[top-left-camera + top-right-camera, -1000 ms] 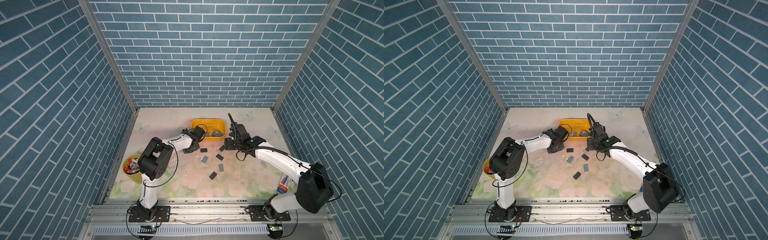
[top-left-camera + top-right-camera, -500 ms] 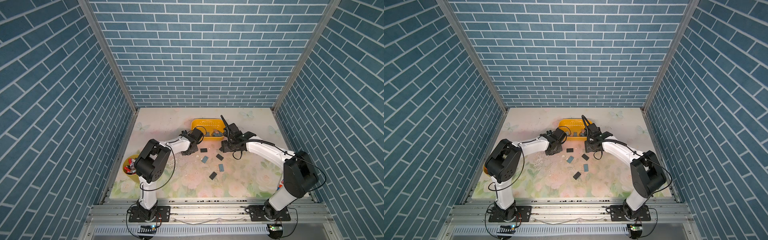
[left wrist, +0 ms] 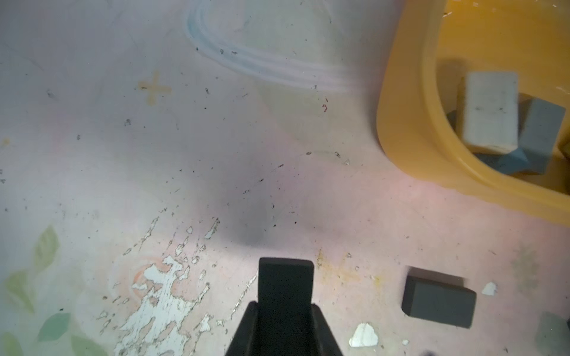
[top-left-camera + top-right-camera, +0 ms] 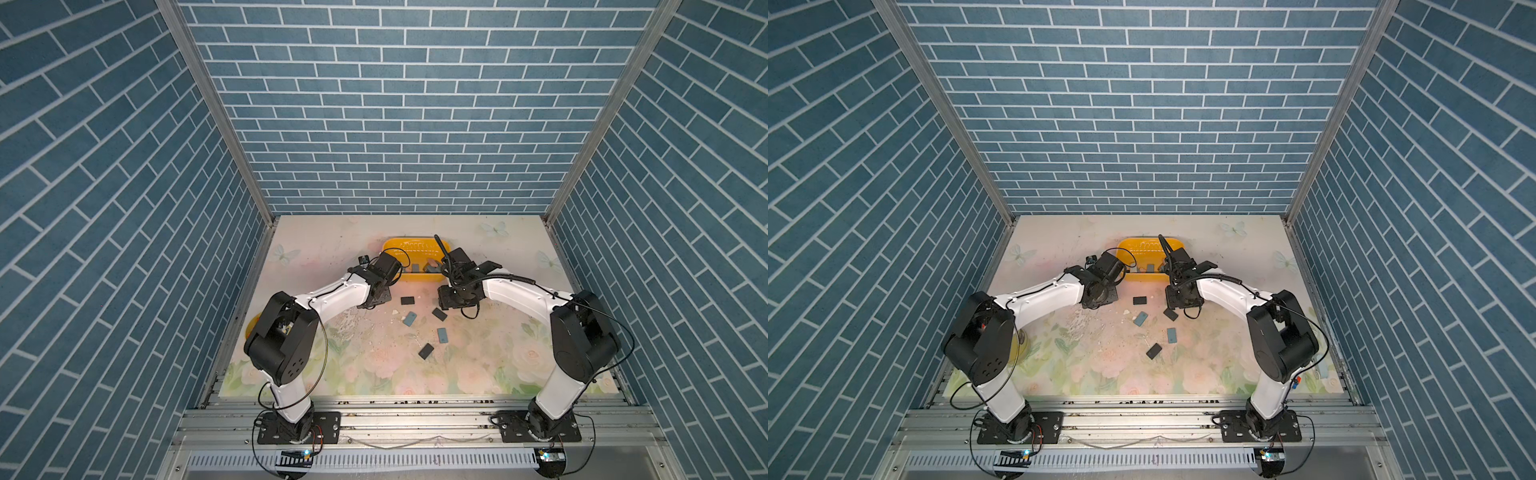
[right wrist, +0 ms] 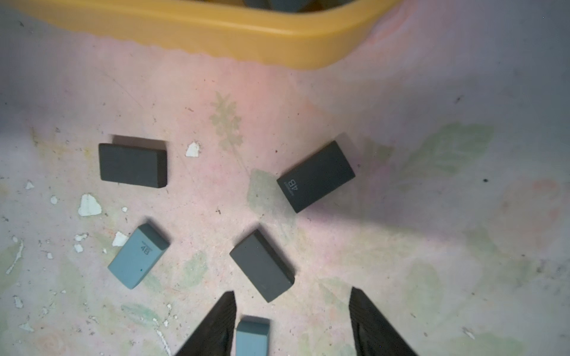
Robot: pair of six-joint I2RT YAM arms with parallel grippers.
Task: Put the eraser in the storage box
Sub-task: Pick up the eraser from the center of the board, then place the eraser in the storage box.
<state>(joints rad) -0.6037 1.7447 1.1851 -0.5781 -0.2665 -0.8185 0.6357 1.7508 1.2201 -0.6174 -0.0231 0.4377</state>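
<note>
Over the last second the right gripper [image 5: 292, 294] had edged left and toward us, and it now hid one eraser from both top views. The left gripper [image 3: 285, 265] had slid slightly left and had finished closing. The erasers on the table [image 4: 478, 370] had not moved.

Nearest us lay the lone black eraser [image 4: 426, 351], well clear of both grippers. Next came the plain blue eraser [image 5: 251, 337], flat on the table below the right gripper. It lay between that gripper's fingers and close beside one of them. Those fingers stood apart and held nothing; they hung a little above the table.

Just beyond the fingertips lay the unmarked black eraser [image 5: 262, 265]. Left of it, the marked blue eraser [image 5: 138, 255] read "4B". Farther off, the marked black eraser [image 5: 316, 177] read "4B" too. The smaller print beside both marks was too fine to read.

The far-left black eraser [image 3: 438, 303] sat just right of the left gripper, which held another black eraser. Farthest from us, the storage box [image 4: 409, 245] held a pale eraser [image 3: 490, 114] lying on grey-blue ones.
</note>
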